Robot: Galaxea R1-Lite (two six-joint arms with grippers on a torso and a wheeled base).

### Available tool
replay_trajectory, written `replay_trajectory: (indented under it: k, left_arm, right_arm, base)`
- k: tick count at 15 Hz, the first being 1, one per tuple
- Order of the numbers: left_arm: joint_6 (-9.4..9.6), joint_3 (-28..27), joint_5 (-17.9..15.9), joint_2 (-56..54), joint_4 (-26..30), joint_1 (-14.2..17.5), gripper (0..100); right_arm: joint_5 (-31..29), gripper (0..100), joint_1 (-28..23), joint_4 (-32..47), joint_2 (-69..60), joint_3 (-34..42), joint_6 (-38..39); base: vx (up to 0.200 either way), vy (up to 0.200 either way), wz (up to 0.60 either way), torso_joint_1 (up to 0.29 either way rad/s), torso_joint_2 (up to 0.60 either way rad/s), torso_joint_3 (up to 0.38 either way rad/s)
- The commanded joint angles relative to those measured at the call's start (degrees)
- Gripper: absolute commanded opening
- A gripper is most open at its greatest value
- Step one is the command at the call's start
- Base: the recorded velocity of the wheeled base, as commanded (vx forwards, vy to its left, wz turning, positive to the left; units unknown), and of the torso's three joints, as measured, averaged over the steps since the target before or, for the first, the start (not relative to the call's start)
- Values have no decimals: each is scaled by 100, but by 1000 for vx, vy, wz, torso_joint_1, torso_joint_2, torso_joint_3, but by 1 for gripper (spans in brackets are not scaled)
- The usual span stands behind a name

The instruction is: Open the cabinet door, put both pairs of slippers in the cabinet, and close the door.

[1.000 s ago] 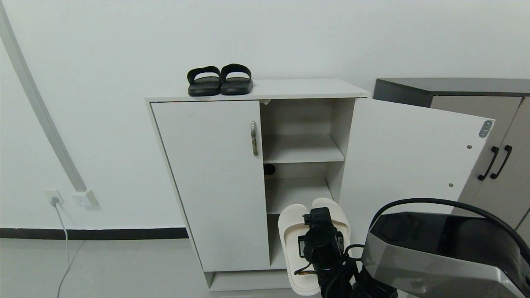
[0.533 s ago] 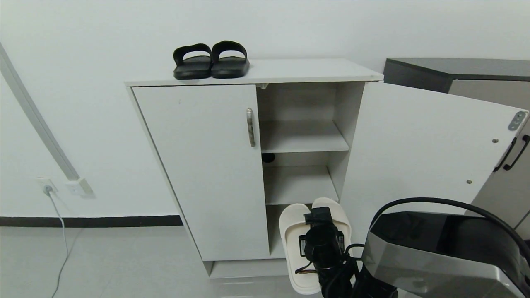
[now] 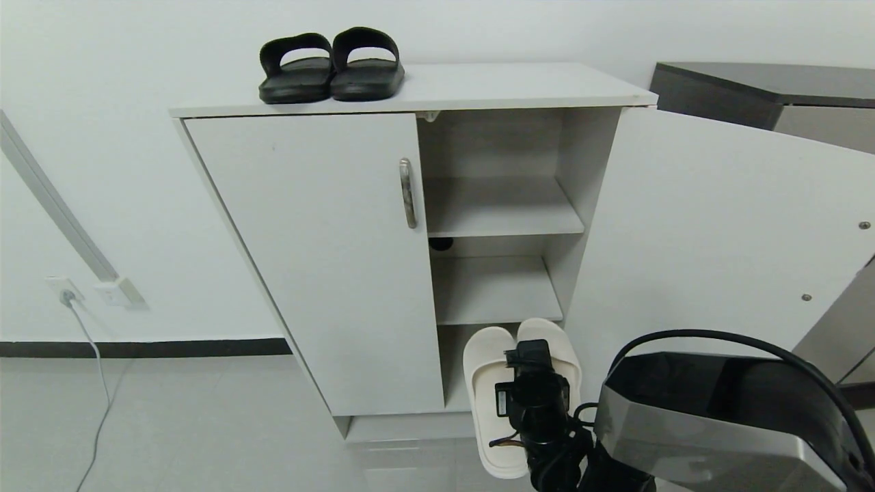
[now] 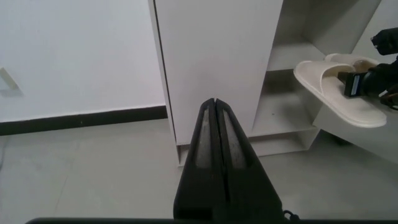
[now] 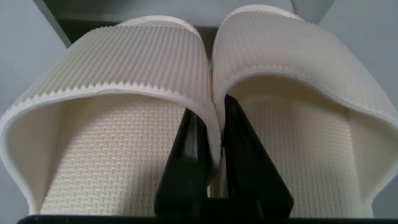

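Observation:
A white cabinet (image 3: 307,260) stands against the wall with its right door (image 3: 718,225) swung open and its left door shut. A pair of black slippers (image 3: 331,65) sits on its top. My right gripper (image 3: 530,359) is shut on the pair of white slippers (image 3: 489,369), pinching their inner strap edges (image 5: 211,124) together, and holds them in the air in front of the lowest open compartment. The white slippers (image 4: 339,87) also appear off to the side in the left wrist view. My left gripper (image 4: 215,109) is shut and empty, low over the floor in front of the left door.
Two bare shelves (image 3: 499,205) show inside the open half. A grey cabinet (image 3: 772,89) stands right behind the open door. A wall socket with a cable (image 3: 68,301) is at the left. Bare grey floor (image 3: 171,424) lies before the cabinet.
The head camera has moved closer to the cabinet and shifted, so the cabinet appears bigger. My right gripper still holds the white slippers, now slightly higher toward the lowest compartment.

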State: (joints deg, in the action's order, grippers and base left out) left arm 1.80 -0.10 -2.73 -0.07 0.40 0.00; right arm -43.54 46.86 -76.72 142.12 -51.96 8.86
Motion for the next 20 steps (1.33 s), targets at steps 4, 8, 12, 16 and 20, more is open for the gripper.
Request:
replay_trajectory:
  k: [4, 8, 12, 16, 20]
  left_arm:
    - [-5, 1, 1, 7, -5, 0, 0]
    - [-5, 1, 1, 7, -5, 0, 0]
    - [-5, 1, 1, 7, 4, 0, 0]
    - [-5, 1, 1, 7, 4, 0, 0]
    - [-5, 1, 1, 7, 4, 0, 0]
  right_arm:
    - [13, 0, -89, -1328, 563, 19, -930]
    - [30, 0, -98, -1328, 563, 1, -886]
    - [30, 0, -107, -1328, 571, -7, -851]
    - [30, 0, -107, -1328, 571, -16, -851]
    - [30, 0, -116, -1328, 466, -69, -842]
  base:
    - [0, 0, 0, 0, 0, 0]
    - [0, 0, 0, 0, 0, 0]
    - [150, 0, 0, 3, 3, 3]
    - [200, 0, 0, 5, -1, -4]
    - [100, 0, 0, 0, 1, 2]
